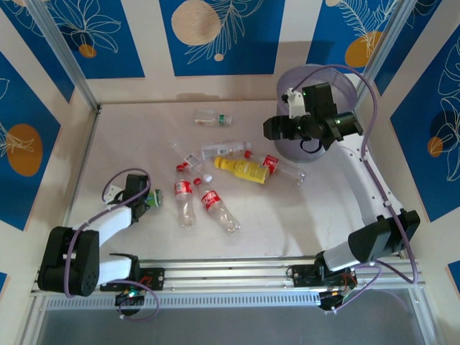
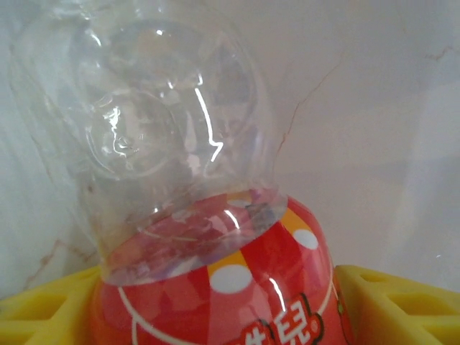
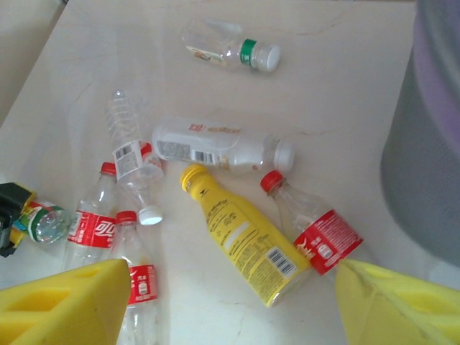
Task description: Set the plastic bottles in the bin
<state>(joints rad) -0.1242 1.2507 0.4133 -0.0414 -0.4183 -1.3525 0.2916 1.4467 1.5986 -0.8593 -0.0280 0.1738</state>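
- As we are looking down from the top camera, we are seeing the left gripper (image 1: 149,202) sitting low over the white worktop (image 1: 129,136), near its left edge.
- A clear plastic bottle with a red label (image 2: 237,287) is lying between that gripper's yellow fingers (image 2: 392,305), its clear base pointing away from the left wrist camera.
- The fingers are flanking the label on both sides. We cannot tell whether they are pressing on it or standing just off it.
- The right gripper (image 3: 233,269) is hanging beside the tall round translucent pale-purple bin (image 3: 431,144), its fingers spread wide with nothing between them.
- The bin is standing upright at the far right corner of the worktop.
- The other bottles are lying on their sides in a loose cluster mid-worktop, left of the bin.
- A yellow bottle with a yellow cap (image 3: 241,237) is lying just beside a clear red-capped bottle with a red label (image 3: 316,233).
- A clear bottle with a white label and white cap (image 3: 215,147) is lying just beyond the yellow one.
- A slim clear bottle with a white cap (image 3: 129,158) is lying to its left.
- Two clear red-labelled bottles with red caps (image 3: 90,226) are lying side by side nearer the left arm.
- A clear bottle with a green neck band (image 3: 230,47) is lying apart, farther back.
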